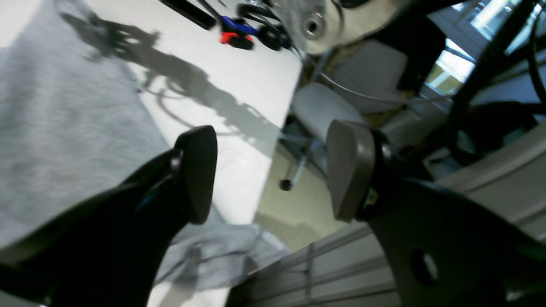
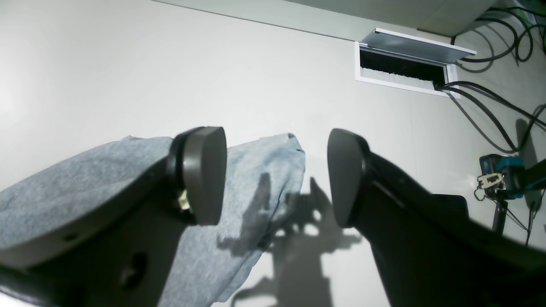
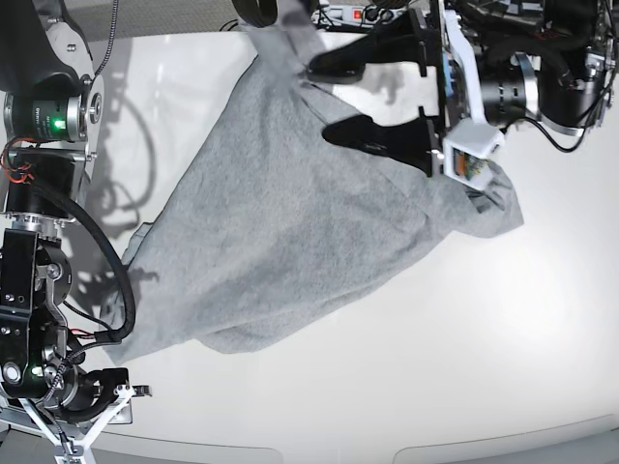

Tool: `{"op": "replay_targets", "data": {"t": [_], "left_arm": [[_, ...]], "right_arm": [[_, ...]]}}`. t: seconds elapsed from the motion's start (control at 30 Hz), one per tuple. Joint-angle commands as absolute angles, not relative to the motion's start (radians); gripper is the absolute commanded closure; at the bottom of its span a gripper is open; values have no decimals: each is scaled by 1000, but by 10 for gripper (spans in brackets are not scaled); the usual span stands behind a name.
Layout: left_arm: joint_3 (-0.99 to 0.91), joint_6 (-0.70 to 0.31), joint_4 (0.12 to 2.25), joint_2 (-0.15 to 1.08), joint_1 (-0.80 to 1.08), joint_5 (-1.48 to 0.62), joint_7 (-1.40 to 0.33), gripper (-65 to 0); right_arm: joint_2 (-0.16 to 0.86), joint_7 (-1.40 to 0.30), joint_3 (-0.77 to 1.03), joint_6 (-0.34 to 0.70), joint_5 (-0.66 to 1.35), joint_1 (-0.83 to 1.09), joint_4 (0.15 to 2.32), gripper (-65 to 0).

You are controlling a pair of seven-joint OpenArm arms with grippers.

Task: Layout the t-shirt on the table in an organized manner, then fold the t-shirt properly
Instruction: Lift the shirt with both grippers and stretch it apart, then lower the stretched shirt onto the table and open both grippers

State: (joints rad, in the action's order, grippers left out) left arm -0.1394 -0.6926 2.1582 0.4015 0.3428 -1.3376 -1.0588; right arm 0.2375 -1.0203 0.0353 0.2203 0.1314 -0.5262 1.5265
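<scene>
While the t-shirt (image 3: 280, 222) is lying spread across the left and middle of the base view, it is showing a plain heather-grey side, its soft knit rumpling into loose folds along the lower edge and bunching at the right under the arm. It is resting on the table (image 3: 484, 338), whose glossy white top is reflecting light and carrying hard shadows. In the right wrist view, the right gripper (image 2: 277, 175) is hanging above the table with its rounded, dark matte pads standing wide apart and holding nothing; a corner of the grey cloth is lying below and between them. In the left wrist view, the left gripper (image 1: 273, 175) is likewise gaping wide, gripping nothing, with the shirt at the left of the frame and the table's edge beneath.
</scene>
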Motion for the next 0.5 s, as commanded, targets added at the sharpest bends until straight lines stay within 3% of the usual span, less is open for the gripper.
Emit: {"op": "replay_targets", "data": {"t": [0.0,0.1,0.27,0.47], "left_arm": [[-180,-698,2173,408,331,-1363,-1036,-414],[-326,-698,2173,410,304,-1304,-1024,-414],[-488,-533,2154,469,299,-1037,-894,-414],[-492,-539,2038,582,298,-898,-806,-414]], "right_arm": [[247,-1001,40,243,166,-560,1542,-390],[247,-1047,40,332,303,-555,1542,-390],[233,-1132,39,499,562,-488,1542,-390],[191,-1228,37,698,831,-336,1543,-342]]}}
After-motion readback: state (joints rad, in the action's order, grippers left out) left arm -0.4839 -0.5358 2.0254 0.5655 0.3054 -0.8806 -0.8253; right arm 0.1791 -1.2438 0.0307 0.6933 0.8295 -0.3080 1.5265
